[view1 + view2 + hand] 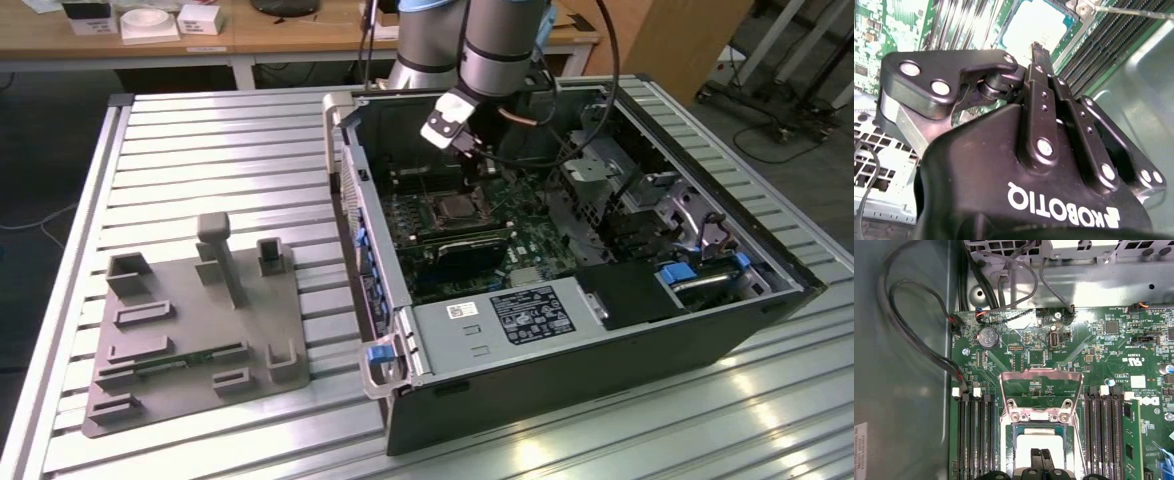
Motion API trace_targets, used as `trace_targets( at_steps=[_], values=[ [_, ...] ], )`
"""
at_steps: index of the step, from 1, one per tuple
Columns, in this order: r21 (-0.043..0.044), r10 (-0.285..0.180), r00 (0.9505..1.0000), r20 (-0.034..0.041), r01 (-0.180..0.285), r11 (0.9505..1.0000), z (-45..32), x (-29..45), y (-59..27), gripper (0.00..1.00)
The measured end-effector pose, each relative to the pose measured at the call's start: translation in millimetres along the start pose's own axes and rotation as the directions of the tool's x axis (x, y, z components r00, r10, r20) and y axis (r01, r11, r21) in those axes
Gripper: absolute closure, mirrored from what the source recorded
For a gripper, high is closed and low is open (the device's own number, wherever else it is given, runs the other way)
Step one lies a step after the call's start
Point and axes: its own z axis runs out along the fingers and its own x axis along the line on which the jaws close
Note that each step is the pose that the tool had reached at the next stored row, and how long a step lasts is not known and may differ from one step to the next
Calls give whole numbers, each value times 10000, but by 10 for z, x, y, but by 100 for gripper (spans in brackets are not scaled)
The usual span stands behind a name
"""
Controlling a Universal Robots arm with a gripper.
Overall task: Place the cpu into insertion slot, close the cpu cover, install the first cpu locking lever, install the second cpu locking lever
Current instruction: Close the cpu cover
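The gripper (1041, 461), pinched shut on nothing, sits over the cpu (1041, 441) lying in the insertion slot (1010, 440), possibly touching it; the cpu cover (1024, 375) stands open at the slot's edge; any press should probably be square and light

Light falls from above, white and even. In the exterior view the ribbed bench (200, 150) throws pale streaks of glare in front of the computer case (561, 380), and the inside of that case lies in shadow. In the second wrist view my tool (1036, 50) looms dark and close, its rivets (1044, 146) glinting, and the chip (1036, 22) beyond it is washed out white. In the first wrist view the circuit board (1079, 350) is evenly lit, while the case wall (904, 405) beside it looks dim and smeared.
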Motion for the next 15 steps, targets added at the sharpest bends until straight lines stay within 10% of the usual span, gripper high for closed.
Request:
trace_targets(
  at_steps=[15],
  values=[
    [0,0,10000,0,0,10000,-50,2,35,89]
  ],
)
